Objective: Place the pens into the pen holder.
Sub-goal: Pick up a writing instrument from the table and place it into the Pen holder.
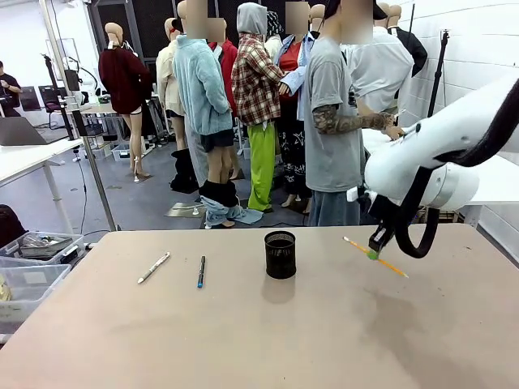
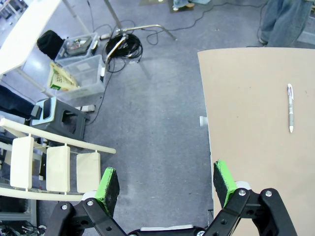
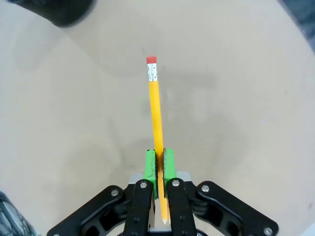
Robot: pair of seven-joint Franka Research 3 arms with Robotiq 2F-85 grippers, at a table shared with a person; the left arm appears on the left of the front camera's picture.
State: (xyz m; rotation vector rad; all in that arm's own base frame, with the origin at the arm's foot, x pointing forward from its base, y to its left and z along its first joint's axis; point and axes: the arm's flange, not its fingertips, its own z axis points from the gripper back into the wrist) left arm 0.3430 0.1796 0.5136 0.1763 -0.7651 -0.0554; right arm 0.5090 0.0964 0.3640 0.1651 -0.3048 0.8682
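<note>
My right jaws are pinching the skinny orange pencil (image 3: 154,108) above the smooth tan desk (image 1: 243,340) right of the round black mesh pen holder (image 1: 280,254), white-silver pen (image 1: 153,267) and black pen (image 1: 201,271) lying flat left of it, and my left jaws are spread wide.

The front camera is sitting low at the robot's side of the desk (image 1: 243,340), facing across it toward the person (image 1: 334,121) at the far edge. The left wrist camera is hanging high beside the desk, looking down past the left fingers (image 2: 109,184) at the floor (image 2: 157,108) and one desk corner, sharing the white-silver pen (image 2: 290,107) with the front view. The right wrist camera is looking down along the right fingers (image 3: 150,164), close to the desk, sharing the orange pencil (image 3: 155,108) and the blurred pen holder (image 3: 64,12) with the front view.
</note>
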